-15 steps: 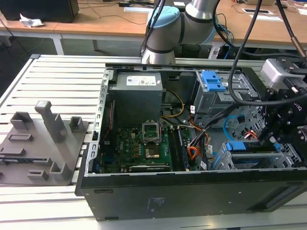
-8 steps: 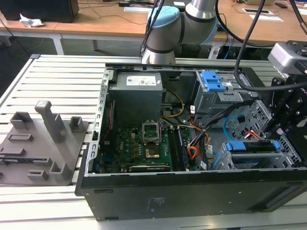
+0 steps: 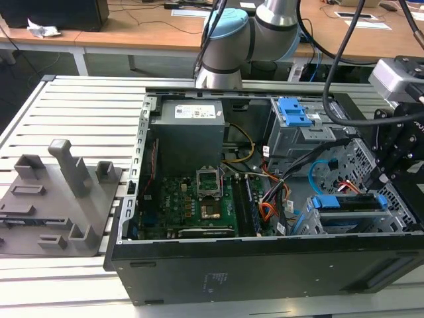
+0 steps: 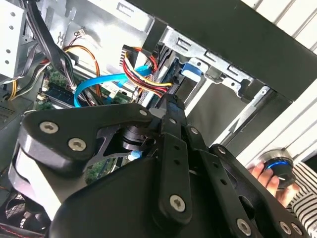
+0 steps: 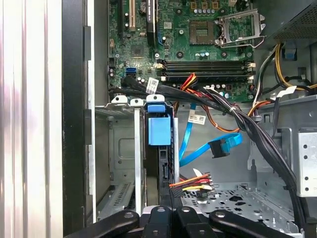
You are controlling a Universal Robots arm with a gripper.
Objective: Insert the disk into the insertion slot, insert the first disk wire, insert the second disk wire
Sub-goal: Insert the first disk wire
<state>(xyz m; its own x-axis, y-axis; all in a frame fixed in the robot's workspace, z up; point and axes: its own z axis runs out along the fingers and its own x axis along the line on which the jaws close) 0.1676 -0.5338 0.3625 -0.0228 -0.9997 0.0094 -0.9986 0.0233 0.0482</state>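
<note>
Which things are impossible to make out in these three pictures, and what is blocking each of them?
1. What the tool holds, if anything: second wrist view, its own black body blocks the front.
2. How deep the disk sits in the insertion slot: first wrist view, seen edge-on, the tool covers its near end.
3. Far end of the blue wire: first wrist view, behind the black cable bundle.
</note>
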